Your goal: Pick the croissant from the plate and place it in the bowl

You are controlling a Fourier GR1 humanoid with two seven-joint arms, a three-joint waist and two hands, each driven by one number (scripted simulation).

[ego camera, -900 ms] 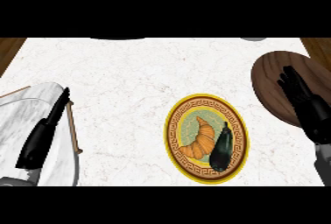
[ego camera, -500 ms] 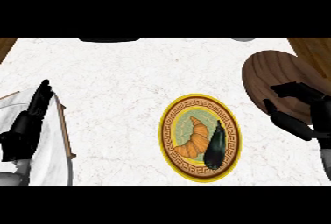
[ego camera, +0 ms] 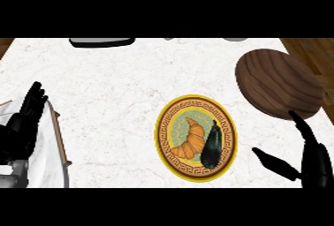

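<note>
A golden croissant (ego camera: 188,140) lies on the left half of a yellow-rimmed patterned plate (ego camera: 164,152) in the middle of the white marble counter. A dark eggplant (ego camera: 212,144) lies beside it on the plate's right half. The brown wooden bowl (ego camera: 279,83) stands at the upper right. My right hand (ego camera: 312,162) is open at the lower right, fingers and thumb spread, right of the plate and just below the bowl, touching neither. At the left edge my left hand (ego camera: 23,126) rests open with its fingers up.
A wood-framed white tray (ego camera: 51,154) lies under my left hand at the left edge. A dark object (ego camera: 102,42) and a grey one (ego camera: 235,39) sit at the counter's far edge. Wooden floor shows past the counter's right side.
My right hand has come down from in front of the bowl to the lower right beside the plate. The view has shifted, so the plate and bowl sit further left.
</note>
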